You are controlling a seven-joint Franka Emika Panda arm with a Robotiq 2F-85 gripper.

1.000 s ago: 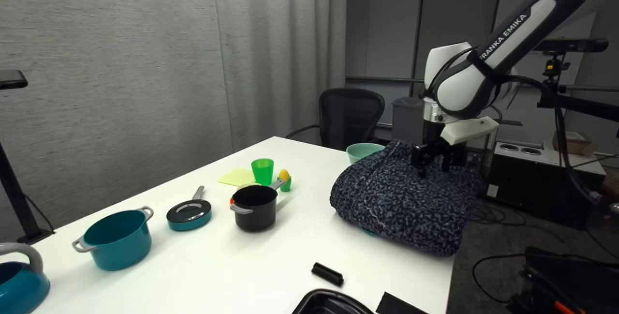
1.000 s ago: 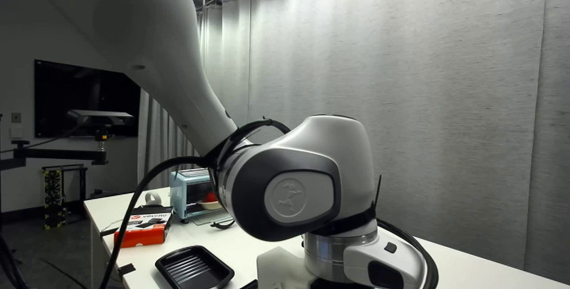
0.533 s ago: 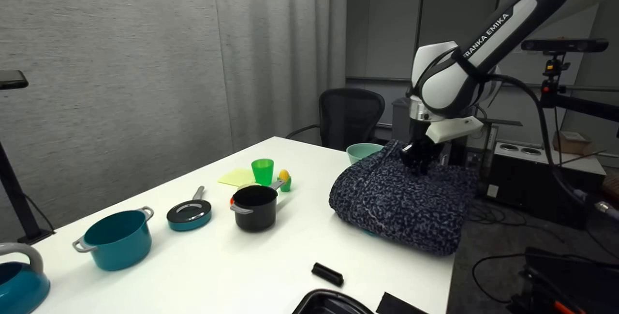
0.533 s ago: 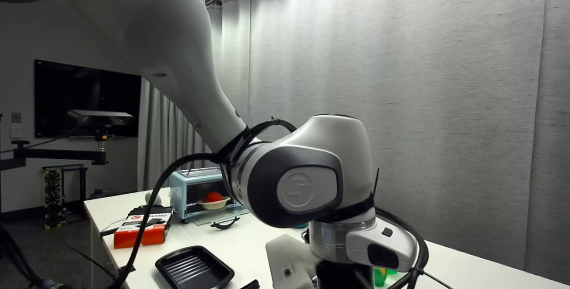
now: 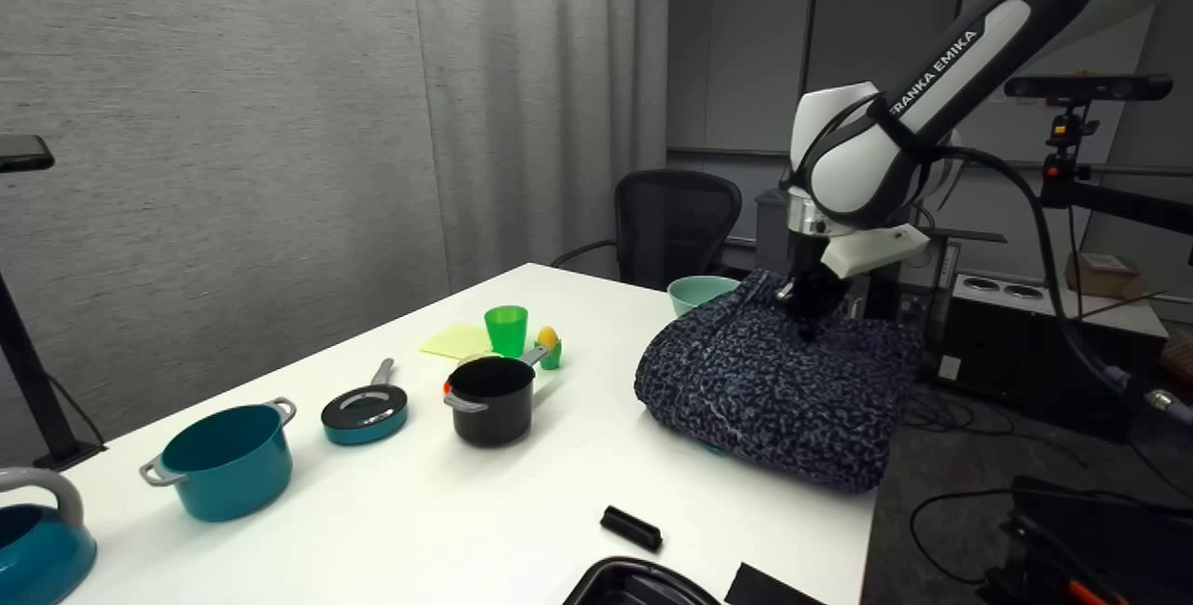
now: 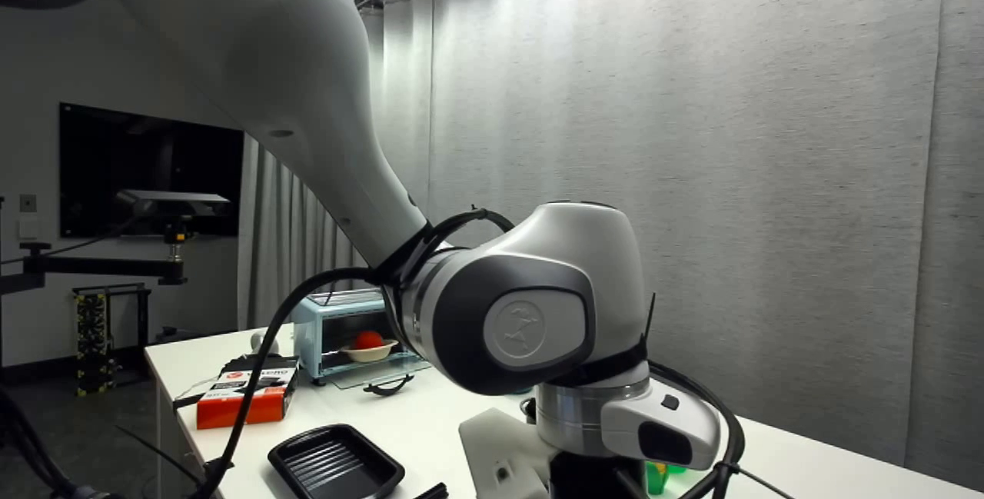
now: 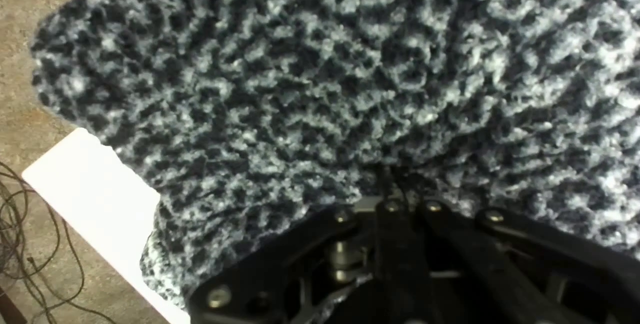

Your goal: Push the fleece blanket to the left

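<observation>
Wrist view: the fleece blanket (image 7: 300, 89) fills most of the frame, directly under the gripper (image 7: 400, 182) and reaching well past it ahead and to both sides.
Gripper fingers: drawn fully together, tips down in the top of the blanket; whether a fold is pinched between them cannot be told.
Contact spot: on the blanket's upper face, a little to picture-right of its middle in an exterior view, so more of the bulk lies to picture-left of the fingers.
Arm (image 5: 951, 74): the only one, reaching over the blanket from picture-right.
Table (image 5: 578, 493): beneath the blanket, which rests at its edge, one end jutting out above the floor (image 7: 25, 129).
Blanket's long axis: not readable in so soft a folded heap; its near lower rim slants down toward picture-right.
Black pot (image 5: 492, 414): to picture-left of the blanket, apart from it, white tabletop showing between.
Mint bowl (image 5: 704, 293): behind the blanket, partly hidden by it; touching or not cannot be told.
Teal sliver (image 5: 713, 447): under the blanket's lower rim, the rest hidden; it may drag along.
Leftward push: whose left is meant is not settled; if picture-left, the fingers sit on top rather than against a side, so the move would likely be a drag, and the fleece may rumple before it slides.
</observation>
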